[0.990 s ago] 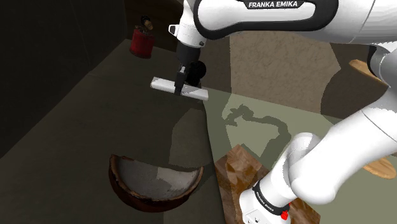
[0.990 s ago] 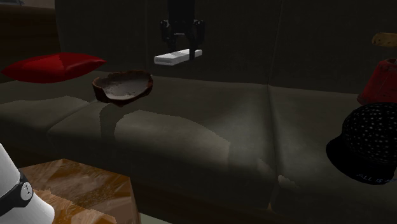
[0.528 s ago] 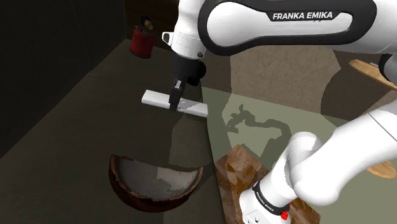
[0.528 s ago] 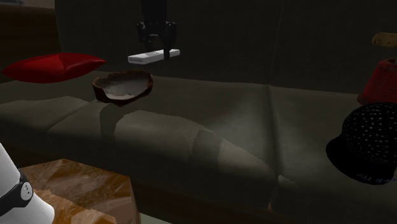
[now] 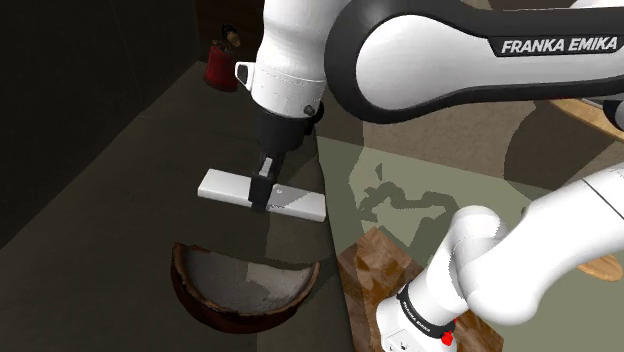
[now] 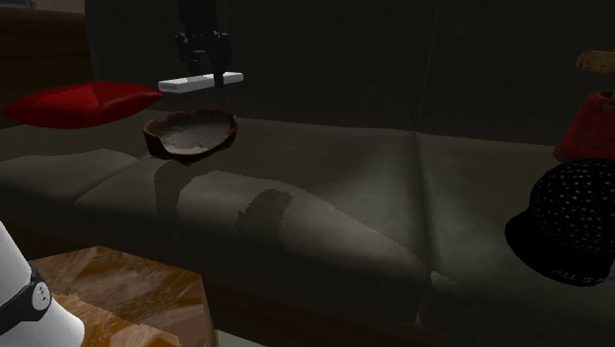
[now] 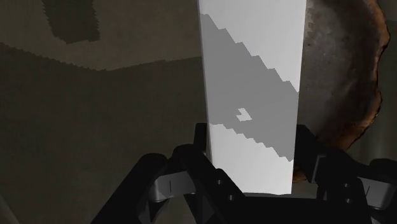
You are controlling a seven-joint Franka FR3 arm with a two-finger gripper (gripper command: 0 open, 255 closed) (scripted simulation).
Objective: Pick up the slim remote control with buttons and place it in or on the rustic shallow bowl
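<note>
A slim white remote (image 5: 262, 196) hangs in the air, level, with my black gripper (image 5: 264, 196) shut across its middle. In the second exterior view the remote (image 6: 200, 81) and gripper (image 6: 205, 73) hover just above the bowl (image 6: 190, 133), a shallow dark brown dish with a rough grey inside that rests on the sofa seat. From the shoulder view the bowl (image 5: 243, 285) lies nearer the camera than the remote. The wrist view has the white remote (image 7: 251, 95) clasped between both fingers (image 7: 191, 162), with the bowl (image 7: 347, 70) beyond it to one side.
A dark sofa seat (image 6: 325, 187) carries the bowl. A red cushion (image 6: 84, 102) lies beside it, a black dotted hat (image 6: 572, 222) and a red object (image 6: 591, 128) at the far end. A wooden table top (image 5: 375, 265) stands by my base.
The arm has carried the remote steadily toward the bowl: down and left in the shoulder view, leftward in the second exterior view. The grip has stayed shut.
</note>
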